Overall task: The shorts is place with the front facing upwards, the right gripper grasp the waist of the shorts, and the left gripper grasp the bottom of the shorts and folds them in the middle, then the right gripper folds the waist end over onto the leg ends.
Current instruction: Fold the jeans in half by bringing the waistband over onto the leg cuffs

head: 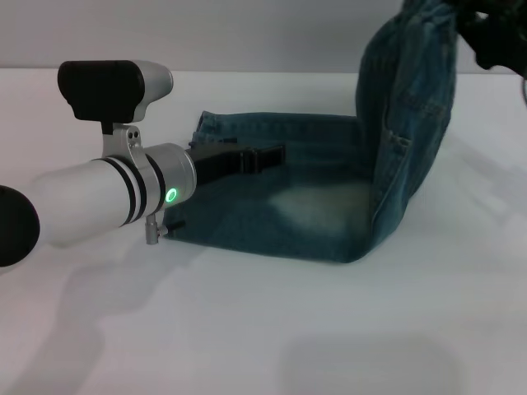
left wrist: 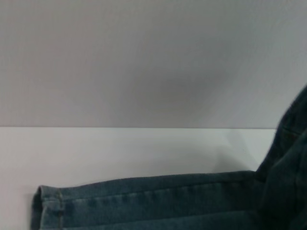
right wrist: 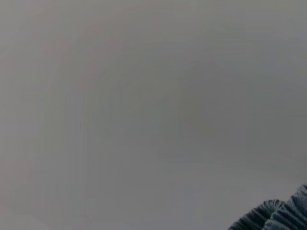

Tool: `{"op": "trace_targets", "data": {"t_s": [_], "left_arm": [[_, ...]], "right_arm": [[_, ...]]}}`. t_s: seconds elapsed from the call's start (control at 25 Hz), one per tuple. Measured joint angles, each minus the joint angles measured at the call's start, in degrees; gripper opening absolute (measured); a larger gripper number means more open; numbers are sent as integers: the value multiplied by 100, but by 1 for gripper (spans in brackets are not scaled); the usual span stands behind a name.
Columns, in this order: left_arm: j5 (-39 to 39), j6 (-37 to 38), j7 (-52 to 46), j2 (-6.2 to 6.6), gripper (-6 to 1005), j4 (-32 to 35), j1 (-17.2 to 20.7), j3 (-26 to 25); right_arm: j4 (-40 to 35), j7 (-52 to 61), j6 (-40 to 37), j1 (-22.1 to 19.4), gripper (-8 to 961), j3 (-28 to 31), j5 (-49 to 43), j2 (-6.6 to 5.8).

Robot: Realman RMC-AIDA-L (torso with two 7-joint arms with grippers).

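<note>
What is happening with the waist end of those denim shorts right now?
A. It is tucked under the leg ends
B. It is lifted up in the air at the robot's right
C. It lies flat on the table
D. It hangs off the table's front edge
B: in the head view the shorts rise steeply at the right toward the right end effector at the top corner, while the leg ends lie flat on the table by the left end effector.
</note>
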Motion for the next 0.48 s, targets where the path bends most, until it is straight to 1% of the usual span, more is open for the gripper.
{"op": "trace_targets", "data": {"t_s": [0.36,0.44,0.48], "left_arm": [[-62,33,2,4,847,0,41,56],[-67,32,3,4,847,0,47,56],[-68,31,3,5,847,0,48,56]], "right_arm": [[-183,2,-307,530,127,-708,37,5],[-210,1,-346,600,130,-841,60,22],[-271,-17,-380,664,132,-1011,129,33]]}}
